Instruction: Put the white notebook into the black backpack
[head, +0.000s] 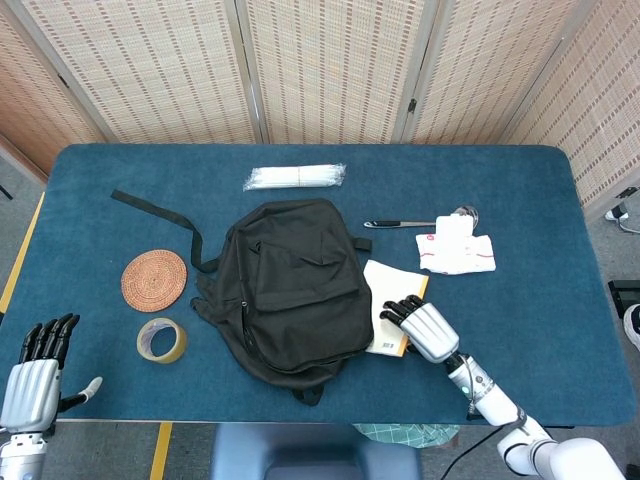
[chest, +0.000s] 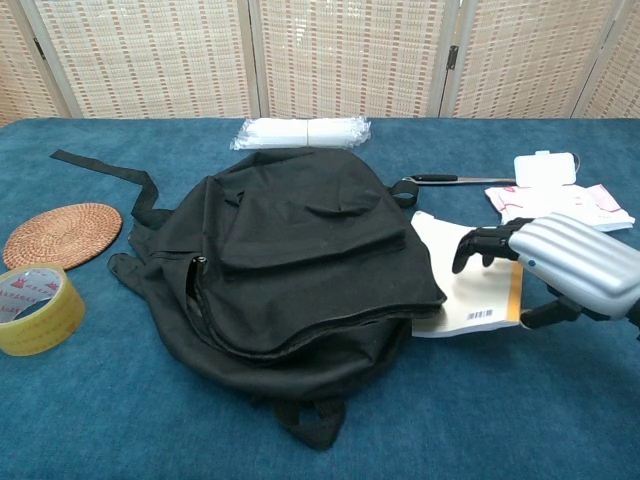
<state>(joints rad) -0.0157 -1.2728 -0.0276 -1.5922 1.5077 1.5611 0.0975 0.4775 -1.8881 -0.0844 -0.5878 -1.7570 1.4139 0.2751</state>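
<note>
The black backpack (head: 290, 290) (chest: 290, 255) lies flat in the middle of the blue table, its side zip partly open. The white notebook (head: 390, 290) (chest: 455, 280), with an orange spine edge, lies against the backpack's right side, its left part tucked under the bag. My right hand (head: 425, 328) (chest: 565, 265) is on the notebook's right edge. Its dark fingers (chest: 480, 243) lie over the cover and the thumb sits at the edge below, not yet gripping it. My left hand (head: 35, 375) hangs off the table's front left corner with straight fingers, holding nothing.
A woven coaster (head: 153, 280) and a tape roll (head: 161, 340) sit left of the backpack. A loose black strap (head: 150, 208) trails toward the far left. A packet of white sticks (head: 295, 177) lies behind. A metal utensil (head: 400, 223) and white packets (head: 455, 250) lie at the right.
</note>
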